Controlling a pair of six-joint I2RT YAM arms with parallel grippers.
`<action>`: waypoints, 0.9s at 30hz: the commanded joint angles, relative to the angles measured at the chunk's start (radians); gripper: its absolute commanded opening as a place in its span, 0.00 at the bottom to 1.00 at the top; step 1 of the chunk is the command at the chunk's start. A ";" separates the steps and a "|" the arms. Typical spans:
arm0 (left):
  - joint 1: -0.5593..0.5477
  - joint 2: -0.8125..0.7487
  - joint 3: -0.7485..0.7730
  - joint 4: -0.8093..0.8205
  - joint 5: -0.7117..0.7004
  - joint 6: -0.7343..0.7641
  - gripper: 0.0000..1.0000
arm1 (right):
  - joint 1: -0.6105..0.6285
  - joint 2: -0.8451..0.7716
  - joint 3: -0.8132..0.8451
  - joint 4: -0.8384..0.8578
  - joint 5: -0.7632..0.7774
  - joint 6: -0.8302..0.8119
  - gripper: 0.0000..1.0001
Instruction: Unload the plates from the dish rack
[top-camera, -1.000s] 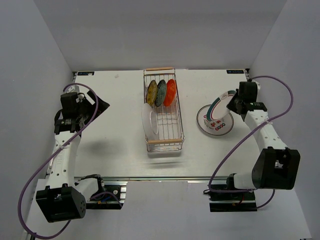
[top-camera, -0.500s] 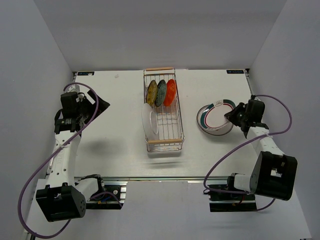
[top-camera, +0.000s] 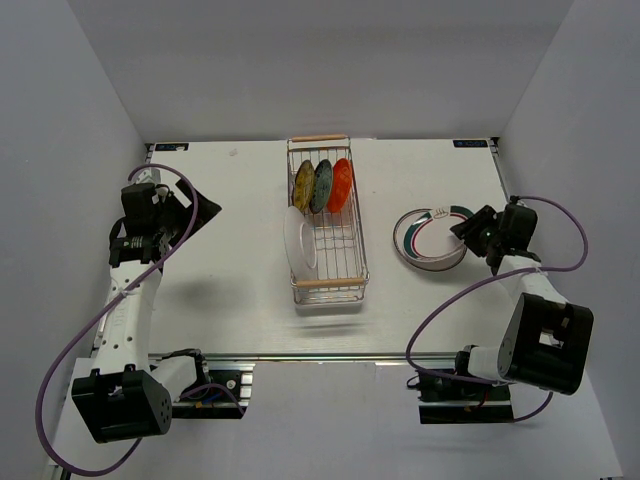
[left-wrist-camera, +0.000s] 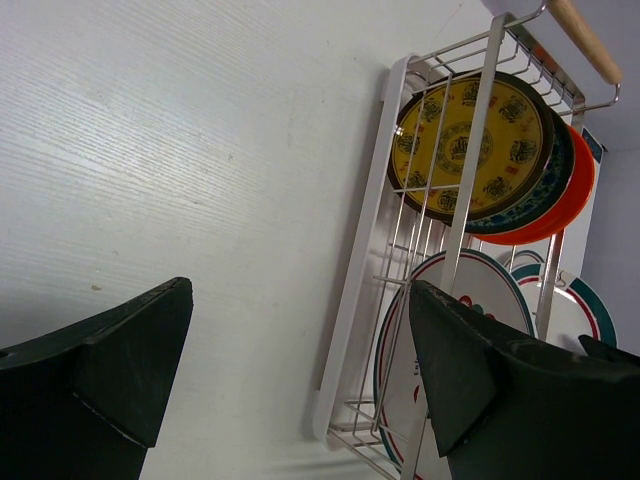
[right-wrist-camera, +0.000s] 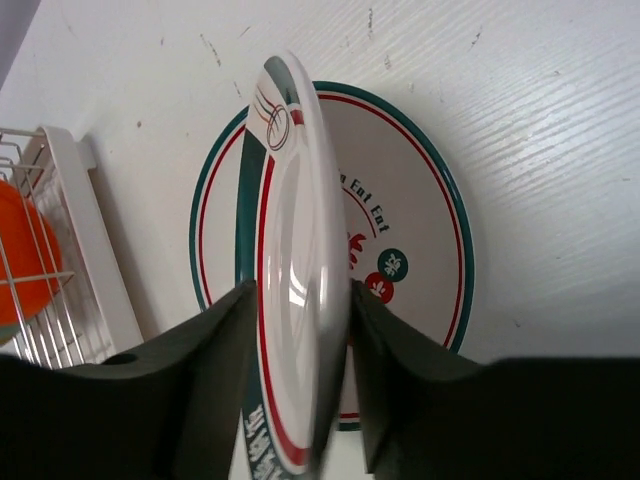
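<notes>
Right gripper (right-wrist-camera: 300, 295) stacking a plate (right-wrist-camera: 295, 230) beside the rack (top-camera: 357, 245)

Its jaws are opening around the teal-rimmed plate's rim over a matching plate (right-wrist-camera: 420, 220) on the table (top-camera: 230, 250). The plate is still tilted as they let go. It was higher and steeper a second ago. The left gripper (left-wrist-camera: 300, 320) waits, jaws apart. Four plates (top-camera: 322, 185) remain racked.

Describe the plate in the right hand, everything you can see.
The plate is glossy white and ceramic-looking, with a teal rim band and a thin red line inside it. The right hand is opening around it with one finger on each side, letting it go still tilted over a matching plate that lies flat on the table. Whether the two touch is unclear.
</notes>
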 joint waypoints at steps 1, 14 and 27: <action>-0.004 -0.023 0.016 0.013 0.022 0.011 0.98 | -0.014 0.010 0.007 0.015 0.007 -0.009 0.50; -0.004 -0.018 0.008 0.025 0.062 0.008 0.98 | 0.010 0.100 0.128 -0.201 0.121 -0.104 0.89; -0.004 -0.009 0.010 0.018 0.062 0.009 0.98 | 0.075 0.206 0.254 -0.370 0.384 -0.121 0.89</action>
